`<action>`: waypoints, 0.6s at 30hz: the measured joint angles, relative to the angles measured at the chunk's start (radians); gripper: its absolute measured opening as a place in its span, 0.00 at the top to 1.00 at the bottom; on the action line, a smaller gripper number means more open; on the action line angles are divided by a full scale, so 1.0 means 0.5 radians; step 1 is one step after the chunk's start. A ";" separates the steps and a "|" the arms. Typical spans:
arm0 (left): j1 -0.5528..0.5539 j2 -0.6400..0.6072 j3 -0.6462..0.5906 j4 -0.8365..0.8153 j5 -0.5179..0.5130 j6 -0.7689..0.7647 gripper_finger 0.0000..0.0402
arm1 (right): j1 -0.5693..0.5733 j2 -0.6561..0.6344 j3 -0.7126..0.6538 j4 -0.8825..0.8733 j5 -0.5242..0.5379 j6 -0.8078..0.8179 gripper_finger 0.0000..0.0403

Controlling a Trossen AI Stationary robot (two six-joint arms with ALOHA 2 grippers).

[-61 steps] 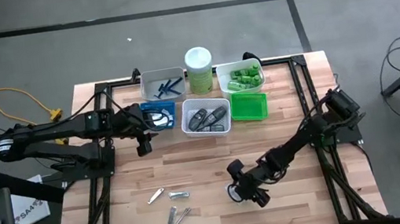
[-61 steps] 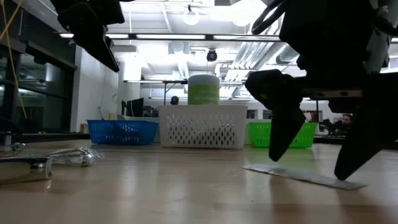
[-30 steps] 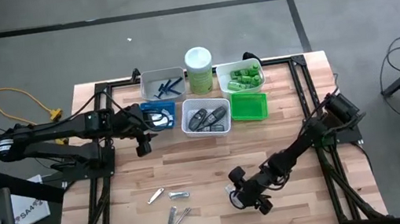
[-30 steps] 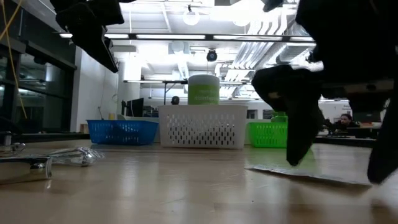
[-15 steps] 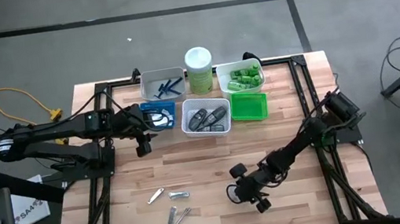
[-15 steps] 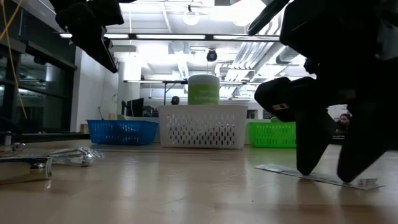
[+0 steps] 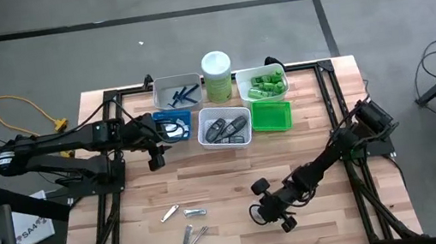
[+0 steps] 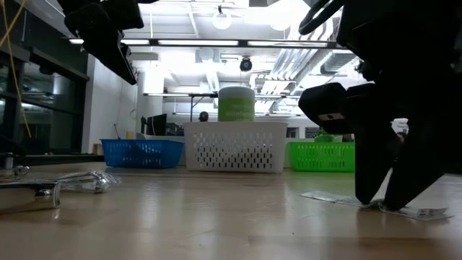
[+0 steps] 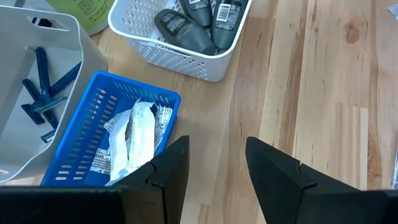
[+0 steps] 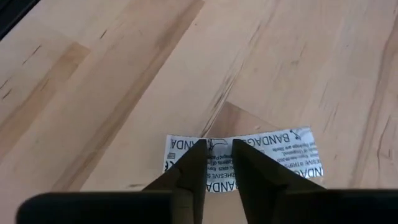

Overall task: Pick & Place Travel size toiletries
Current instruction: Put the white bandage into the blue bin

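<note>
The right gripper point(image 10: 217, 160) pinched a flat clear packet point(image 10: 283, 155) with a white printed "BANDAGE" label, lying on the wooden table point(image 10: 124, 81); the left gripper point(image 9: 214, 168) was spread.

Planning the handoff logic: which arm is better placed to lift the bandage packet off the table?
The right. Its pincer is down at the bandage packet, fingers nearly closed on the packet's edge. The left pincer hangs open beside the blue tray, far across the table.
</note>
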 joint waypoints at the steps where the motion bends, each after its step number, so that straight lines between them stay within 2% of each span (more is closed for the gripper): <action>1: 0.000 0.000 0.000 0.000 0.000 0.000 0.61 | 0.002 0.000 -0.001 -0.002 0.000 -0.001 0.80; 5: 0.000 0.000 0.000 0.000 0.000 0.000 0.61 | -0.011 0.071 0.004 -0.001 -0.038 0.050 0.73; 8: 0.000 0.000 0.000 0.000 0.000 0.000 0.61 | -0.011 0.128 0.009 0.089 -0.092 0.054 0.73; 18: 0.000 -0.001 0.000 -0.003 0.000 0.000 0.61 | -0.023 0.138 0.005 0.151 -0.124 0.081 0.97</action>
